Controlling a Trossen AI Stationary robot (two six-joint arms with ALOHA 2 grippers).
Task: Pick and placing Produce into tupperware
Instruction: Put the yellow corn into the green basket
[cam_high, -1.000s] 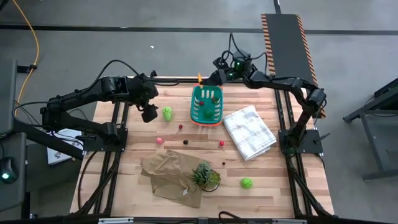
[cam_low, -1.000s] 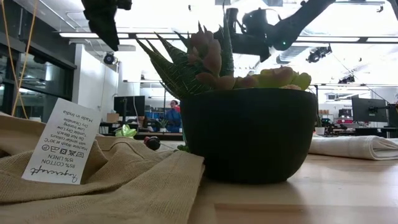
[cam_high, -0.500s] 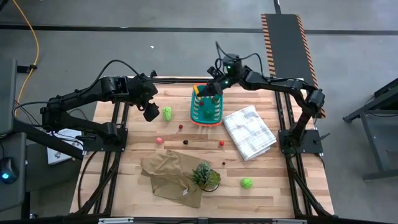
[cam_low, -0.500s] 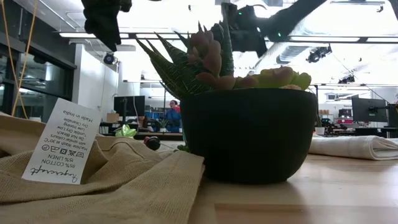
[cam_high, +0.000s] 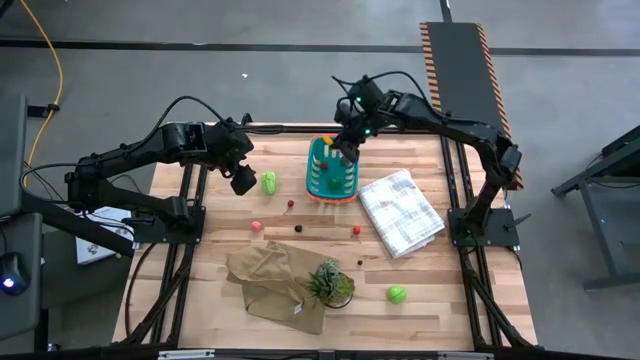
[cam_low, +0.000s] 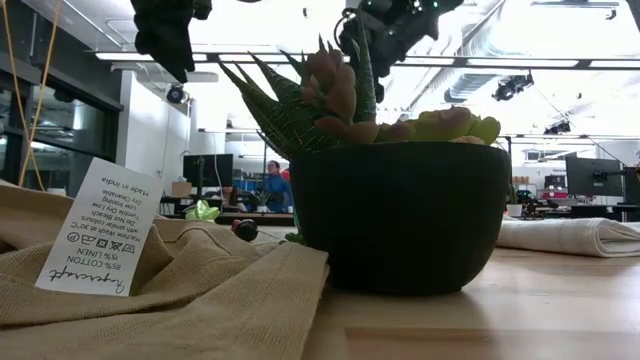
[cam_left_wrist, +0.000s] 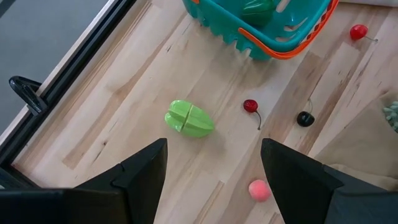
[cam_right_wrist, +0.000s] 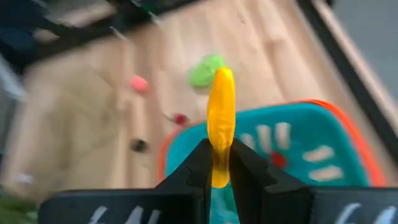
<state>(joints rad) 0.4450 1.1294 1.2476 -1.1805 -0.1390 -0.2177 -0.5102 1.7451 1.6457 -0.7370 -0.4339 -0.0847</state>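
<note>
My right gripper (cam_high: 338, 150) hangs over the far end of the teal tupperware (cam_high: 333, 175) and is shut on a yellow produce piece (cam_right_wrist: 221, 118). A dark green piece (cam_left_wrist: 258, 9) lies inside the tupperware. My left gripper (cam_high: 241, 181) hovers open above the table, just left of a light green lump (cam_high: 269, 182) that lies on the wood. A pink ball (cam_high: 257, 226), two red balls (cam_high: 290, 204) (cam_high: 356, 230) and a dark ball (cam_high: 298, 228) lie on the table nearer the front. A green ball (cam_high: 397, 294) lies at the near right. My right gripper pinches the yellow piece between its two fingers (cam_right_wrist: 200, 165), by one end (cam_right_wrist: 218, 163). The rest of the piece sticks out beyond the fingertips. The fingers slant down from the table's far right. The piece is lifted clear, above the tupperware's far end.
A white checked folded cloth (cam_high: 400, 212) lies right of the tupperware. A tan cloth (cam_high: 272, 283) and a spiky potted plant (cam_high: 330, 284) sit near the front middle. Bare wood shows between the tupperware and the light green lump.
My right gripper has swung from beyond the tupperware's far end toward the near side and down, turning its wrist. It has carried the yellow piece, still shut on it, over the tupperware's far end. My left gripper has stayed in place.
</note>
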